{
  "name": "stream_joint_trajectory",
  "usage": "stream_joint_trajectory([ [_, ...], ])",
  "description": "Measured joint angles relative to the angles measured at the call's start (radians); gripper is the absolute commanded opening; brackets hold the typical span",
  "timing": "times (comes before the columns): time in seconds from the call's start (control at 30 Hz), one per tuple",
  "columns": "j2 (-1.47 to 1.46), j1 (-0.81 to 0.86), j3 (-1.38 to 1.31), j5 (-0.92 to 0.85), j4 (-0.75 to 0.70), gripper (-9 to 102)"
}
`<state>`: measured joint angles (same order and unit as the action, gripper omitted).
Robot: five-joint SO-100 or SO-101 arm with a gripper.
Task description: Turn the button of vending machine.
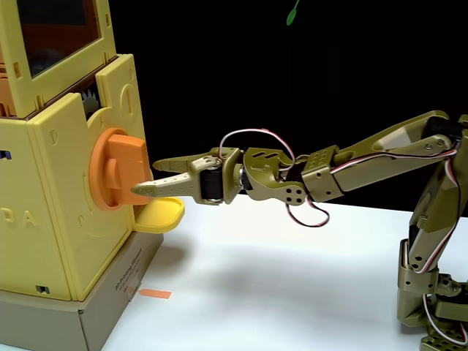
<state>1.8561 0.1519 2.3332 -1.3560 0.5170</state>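
The yellow vending machine (pixel 62 219) stands at the left of the fixed view, with orange-tinted window panels above. Its large orange button (pixel 110 170) sticks out of the right face, its raised bar pointing toward the arm. My olive gripper (pixel 145 178) reaches in level from the right and is almost fully open. The upper fingertip (pixel 156 167) sits at the bar's outer end. The lower fingertip (pixel 139 190) lies in front of the bar, just above its lower edge. Whether either finger presses on the bar is unclear.
A small yellow tray (pixel 162 216) juts out right below the gripper. The machine rests on a brown cardboard box (pixel 110 311), with an orange tape strip (pixel 155 294) beside it. The arm's base (pixel 431 307) stands at the far right on the white table (pixel 278 292).
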Motion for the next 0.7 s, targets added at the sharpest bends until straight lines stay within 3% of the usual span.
stream_joint_trajectory([
  [0.7, -0.167, -0.017, -0.161, -0.041, 0.051, 14],
])
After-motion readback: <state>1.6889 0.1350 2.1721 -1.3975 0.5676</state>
